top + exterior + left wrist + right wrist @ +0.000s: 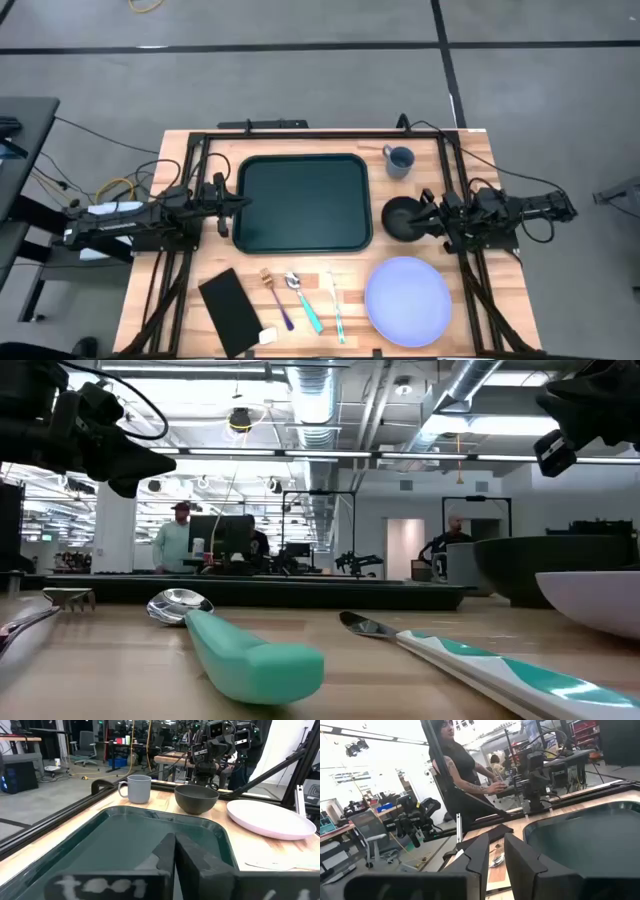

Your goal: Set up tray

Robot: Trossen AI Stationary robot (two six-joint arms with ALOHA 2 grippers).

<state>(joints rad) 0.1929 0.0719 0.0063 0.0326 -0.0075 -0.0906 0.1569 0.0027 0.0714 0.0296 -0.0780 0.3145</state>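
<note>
The dark green tray [303,203] lies flat on the middle of the wooden table, and it also shows in the left wrist view [125,840]. My left gripper [238,200] hovers over the tray's left rim with its fingers shut [175,851] and empty. My right gripper [425,213] is raised at the right side of a dark bowl [403,218]. Its fingers [496,851] stand a narrow gap apart and hold nothing. A lavender plate [407,298] lies at the near right. A grey-blue mug [399,160] stands at the far right.
A flat black napkin [230,303] lies at the near left. Beside it lie a purple-handled fork [277,297], a teal spoon [303,300] and a knife [336,306]. A black frame [320,133] runs along the table's edges. A person [457,770] stands beyond the table.
</note>
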